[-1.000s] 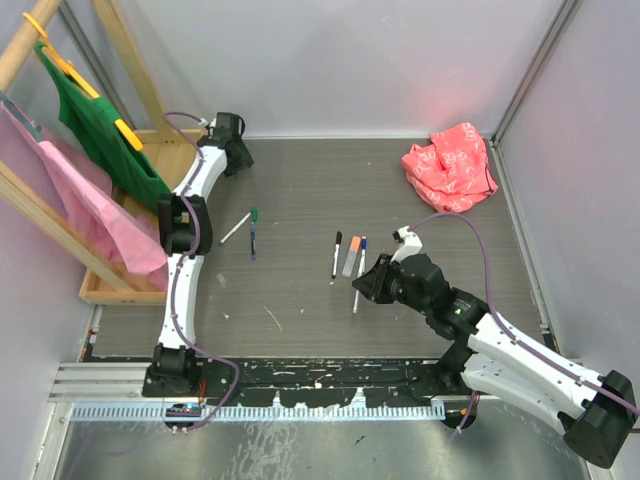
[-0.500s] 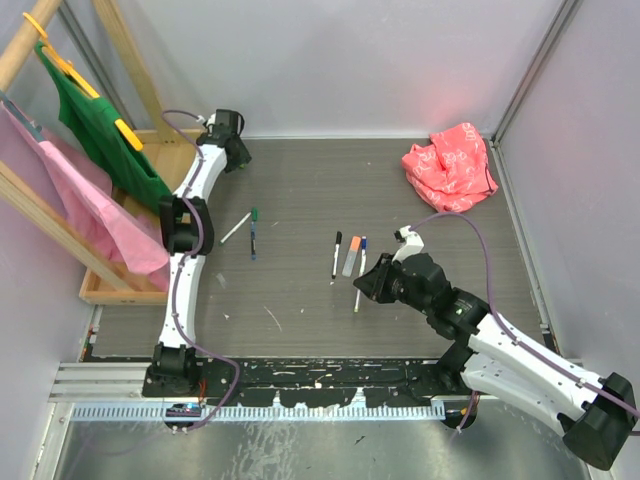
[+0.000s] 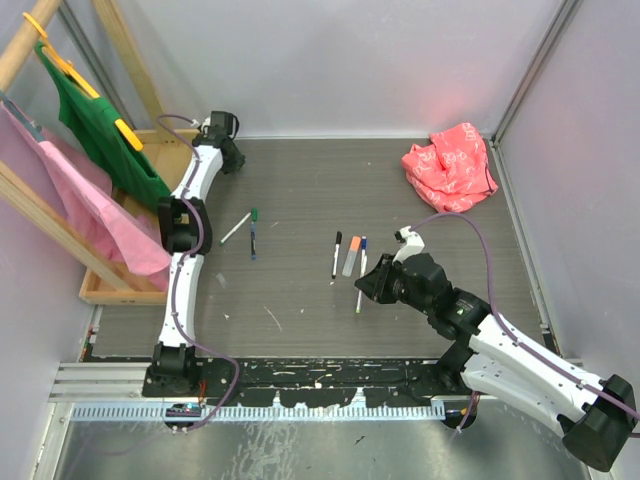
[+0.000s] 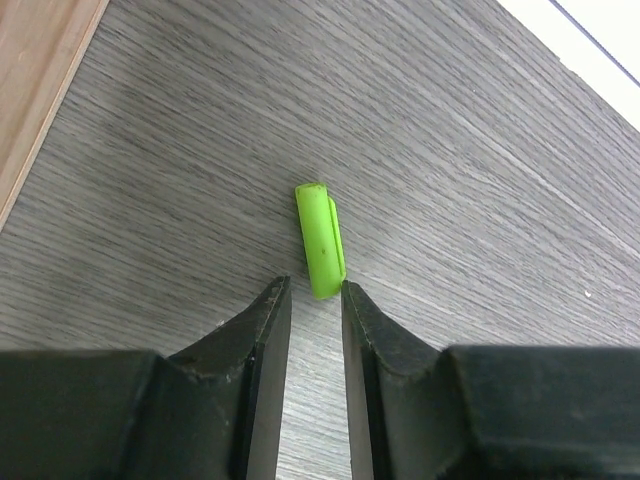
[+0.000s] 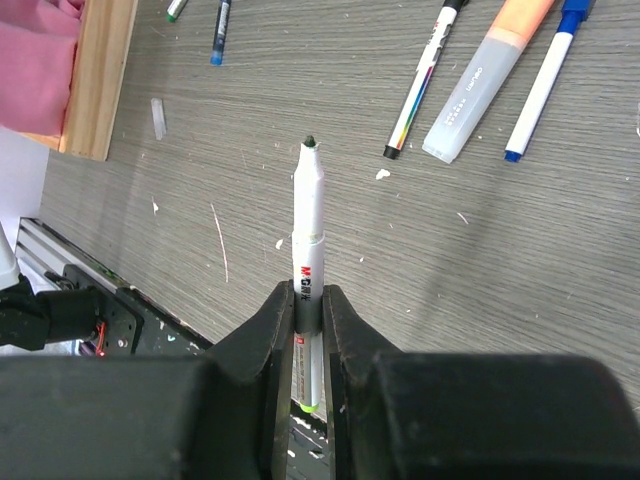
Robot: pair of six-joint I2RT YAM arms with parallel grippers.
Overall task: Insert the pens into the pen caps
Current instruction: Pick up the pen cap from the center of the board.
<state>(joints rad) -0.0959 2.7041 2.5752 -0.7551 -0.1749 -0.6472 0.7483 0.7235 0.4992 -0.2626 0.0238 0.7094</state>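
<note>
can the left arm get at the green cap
Probably yes. The green cap lies on bare table right ahead of the left end effector, its near end at the tips, nothing between. The jaws stand only slightly wider than the cap, so alignment is tight.

Top cam overlooks whole table (image 3: 300, 190); L/R wrist cams close above it.

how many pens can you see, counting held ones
6. Two left of centre: white green-ended pen, dark blue pen. Three together mid-table: black-ended white pen, orange-grey highlighter, white blue-tipped pen. One white marker in the right gripper. None look hidden.
</note>
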